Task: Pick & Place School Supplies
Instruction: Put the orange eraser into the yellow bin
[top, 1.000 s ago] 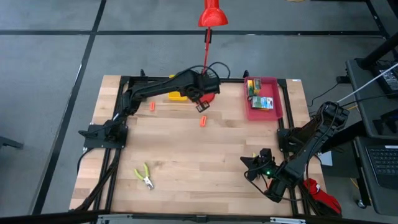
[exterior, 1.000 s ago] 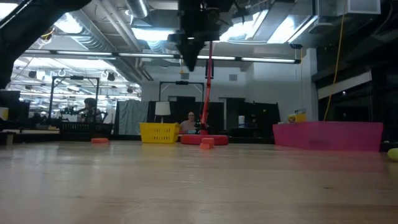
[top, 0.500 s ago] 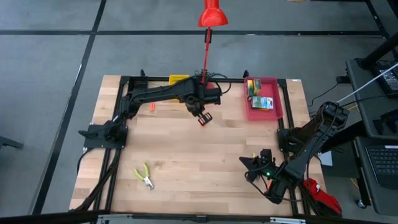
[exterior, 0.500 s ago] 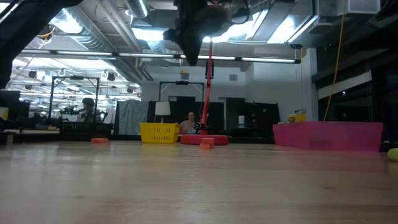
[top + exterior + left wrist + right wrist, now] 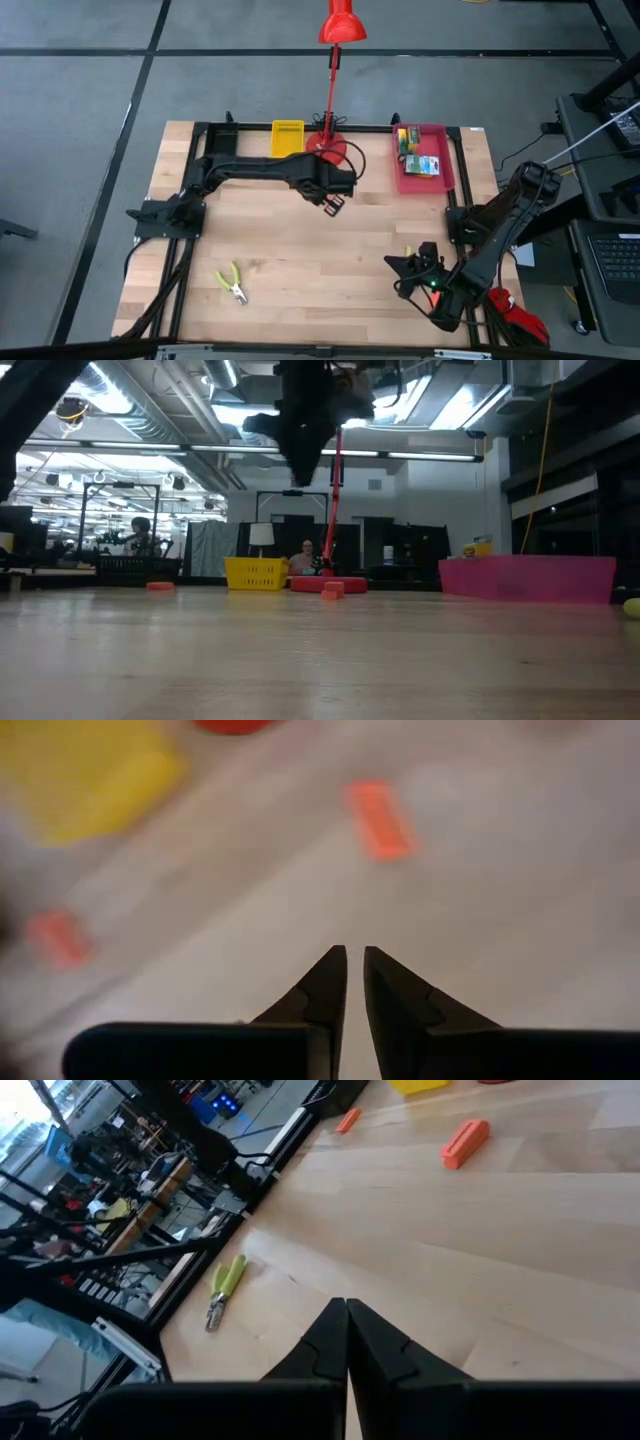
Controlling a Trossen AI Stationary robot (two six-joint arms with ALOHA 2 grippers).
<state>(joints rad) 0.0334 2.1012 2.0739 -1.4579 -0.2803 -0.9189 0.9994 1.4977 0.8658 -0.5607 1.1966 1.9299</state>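
Arms: left arm stretched across table's far half, left gripper (image 5: 335, 203) raised above wood, fingers a narrow slit apart, holding nothing. Small orange piece (image 5: 378, 818) on table ahead of it. Right gripper (image 5: 402, 268) raised near right front corner, fingers pressed together, empty. Lime-green-handled pliers (image 5: 232, 282) lie front left. Yellow-and-green crayon boxes (image 5: 420, 160) in pink tray (image 5: 447, 160). No readable writing.

crayon boxes (image 5: 418, 153) in pink tray (image 5: 447, 160), pliers (image 5: 232, 283) on table
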